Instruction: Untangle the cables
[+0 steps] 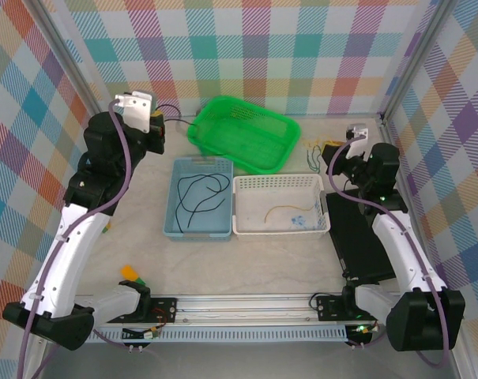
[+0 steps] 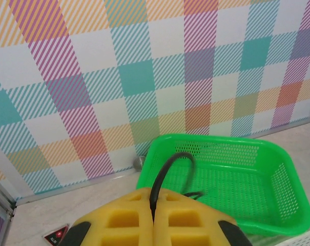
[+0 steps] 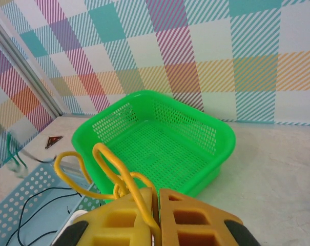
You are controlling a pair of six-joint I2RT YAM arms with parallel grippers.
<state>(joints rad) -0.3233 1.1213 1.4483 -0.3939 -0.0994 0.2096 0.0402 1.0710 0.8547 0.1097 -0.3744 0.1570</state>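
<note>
The left gripper (image 2: 155, 197) was clamped on a dark cable (image 2: 162, 171), which was pinched between its yellow pads (image 2: 137, 205) and arched up from the fingertips toward the green basket (image 2: 206, 139) just ahead. The right gripper (image 3: 156, 197) was closed on a yellow cable (image 3: 107, 165), whose loops rose from the seam of its pads and curled off to its left, in front of the same basket. A long black cable (image 1: 199, 193) lay coiled in the blue basket (image 1: 169, 197) between the two grippers, and a short tan-yellow cable (image 1: 290, 209) lay in the white basket (image 1: 278, 181) beside it, both well apart from either gripper.
</note>
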